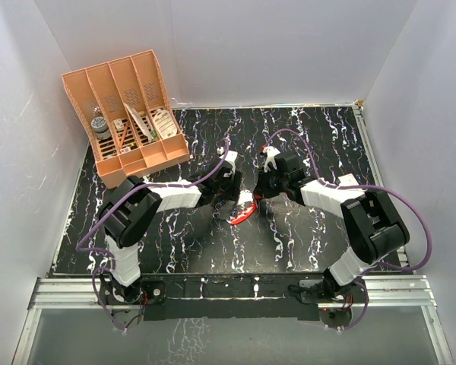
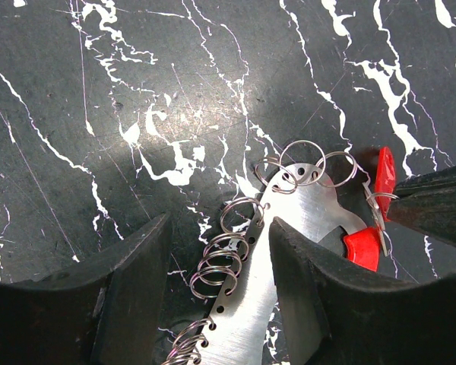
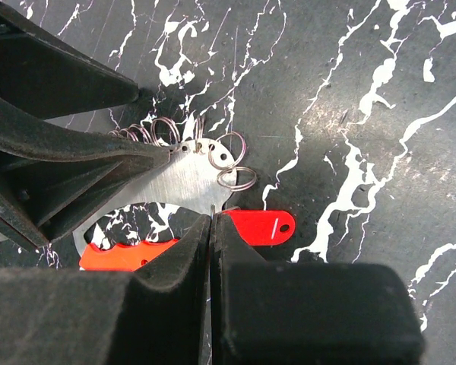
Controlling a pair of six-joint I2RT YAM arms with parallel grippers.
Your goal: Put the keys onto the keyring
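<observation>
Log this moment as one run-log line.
left gripper: open, straddling keyring | right gripper: shut on red key | red key: at keyring's edge

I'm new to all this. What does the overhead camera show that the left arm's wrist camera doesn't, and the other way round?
Only overhead: the orange slotted rack at the table's far left, plus the left arm and right arm whole, meeting mid-table. The left wrist but not overhead: the small wire rings threaded through holes along the keyring, with the left fingers on either side of it. Both: that red-and-metal keyring and the black marbled table.
</observation>
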